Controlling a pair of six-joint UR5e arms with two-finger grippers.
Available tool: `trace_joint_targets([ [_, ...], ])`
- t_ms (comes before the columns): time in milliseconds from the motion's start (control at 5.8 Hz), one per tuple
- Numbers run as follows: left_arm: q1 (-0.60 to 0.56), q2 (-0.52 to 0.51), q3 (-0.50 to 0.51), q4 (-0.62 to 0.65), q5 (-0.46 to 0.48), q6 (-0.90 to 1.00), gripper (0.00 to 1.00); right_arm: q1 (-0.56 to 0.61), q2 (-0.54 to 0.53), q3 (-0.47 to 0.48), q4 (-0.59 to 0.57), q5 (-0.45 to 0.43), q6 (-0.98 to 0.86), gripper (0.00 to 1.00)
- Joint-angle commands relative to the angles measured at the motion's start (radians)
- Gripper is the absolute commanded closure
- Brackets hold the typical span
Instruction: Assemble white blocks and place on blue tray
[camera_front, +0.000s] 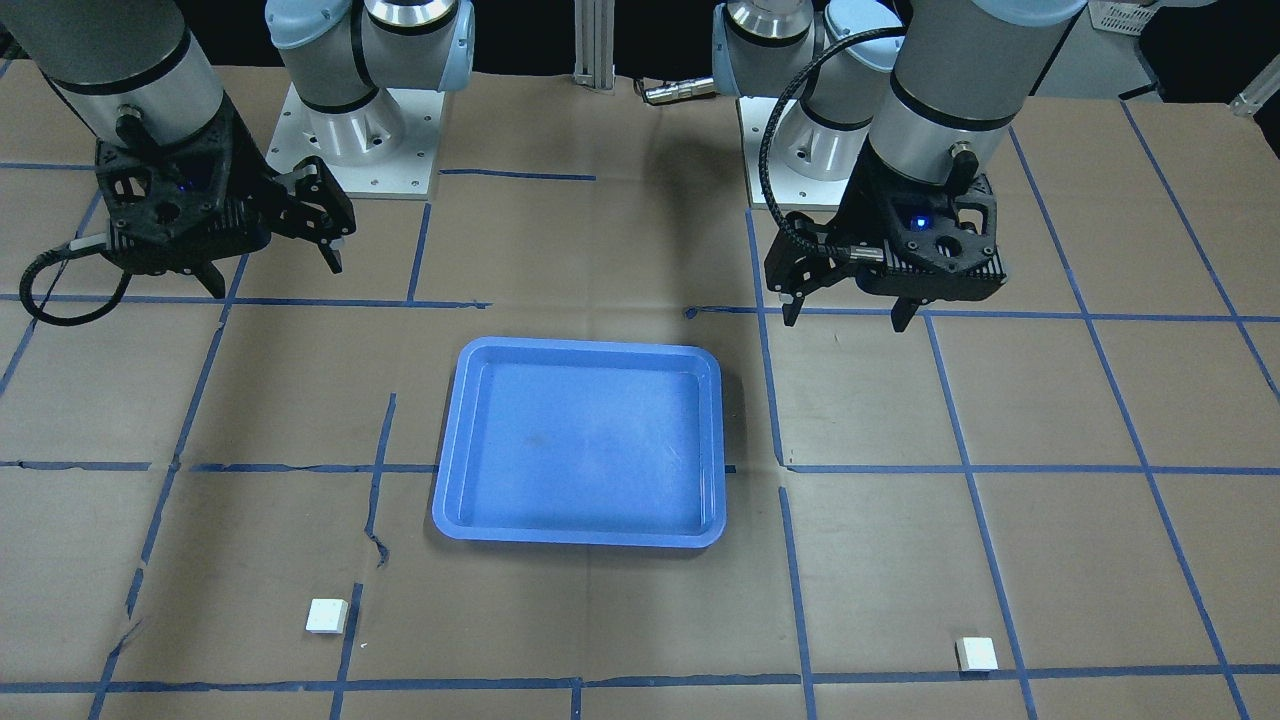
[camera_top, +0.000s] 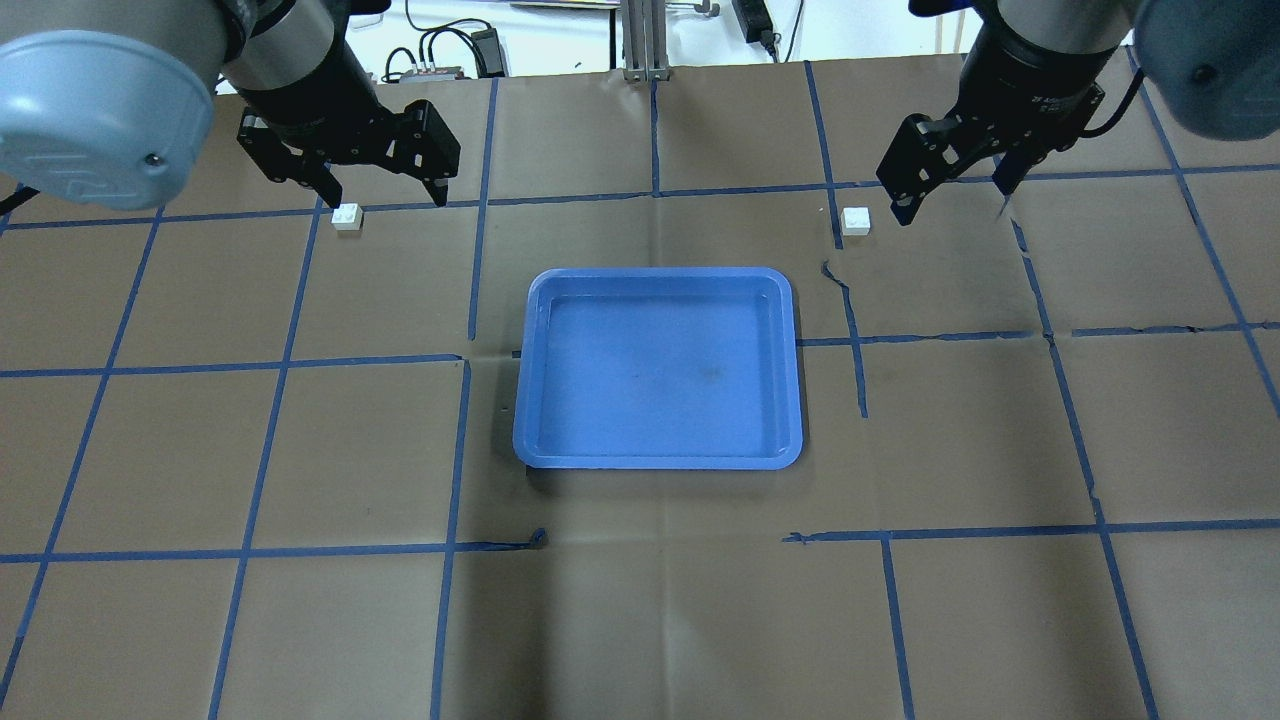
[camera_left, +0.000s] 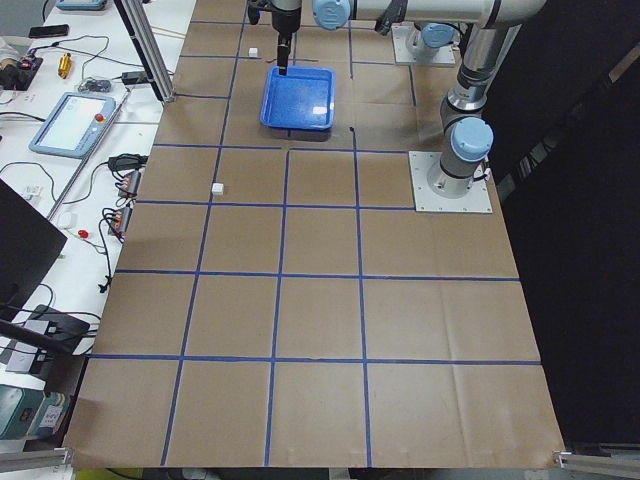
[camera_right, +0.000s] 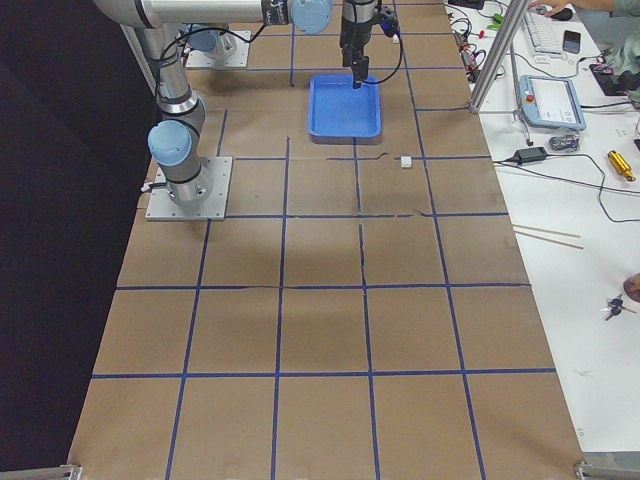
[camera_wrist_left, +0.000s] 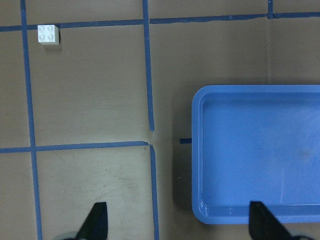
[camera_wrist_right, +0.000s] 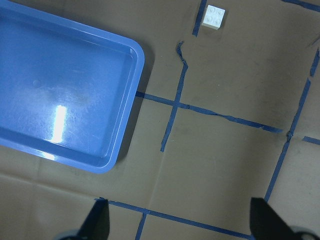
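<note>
Overhead, both arms hang above the tabletop (camera_top: 640, 620), the left hand (camera_top: 383, 190) and right hand (camera_top: 955, 197) each spread wide with nothing between the fingers. One white block (camera_top: 347, 217) lies near the left hand, a second white block (camera_top: 855, 221) near the right. Well apart and unjoined, they sit beyond the far corners of the central blue tray (camera_top: 660, 272).

Brown-papered table (camera_top: 640, 620), blue tape grid: blue tray (camera_top: 655, 461) mid-table; left white block (camera_top: 347, 217) and right white block (camera_top: 855, 220) lie apart, toward the edge opposite the robot.
</note>
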Motion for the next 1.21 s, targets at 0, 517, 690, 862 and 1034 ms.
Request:
trace_joint_targets([
  [0,0.005,0.002,0.0,0.0,0.004,0.0,0.01,0.001,-0.003,0.016,0.023,-0.004,0.218,0.0],
  [517,0.029,0.003,-0.001,-0.006,-0.002,0.127,0.01,0.002,-0.005,0.011,0.018,0.004,0.334,0.0],
  [690,0.064,0.003,0.0,-0.024,-0.031,0.252,0.01,0.001,-0.005,0.01,0.017,0.003,0.334,0.0],
  [862,0.112,-0.003,-0.003,-0.026,-0.066,0.375,0.01,0.002,0.0,0.007,0.018,0.002,0.318,0.0],
  [1034,0.152,-0.017,-0.011,-0.037,-0.059,0.539,0.01,0.004,0.015,0.001,0.008,0.002,0.302,0.0],
])
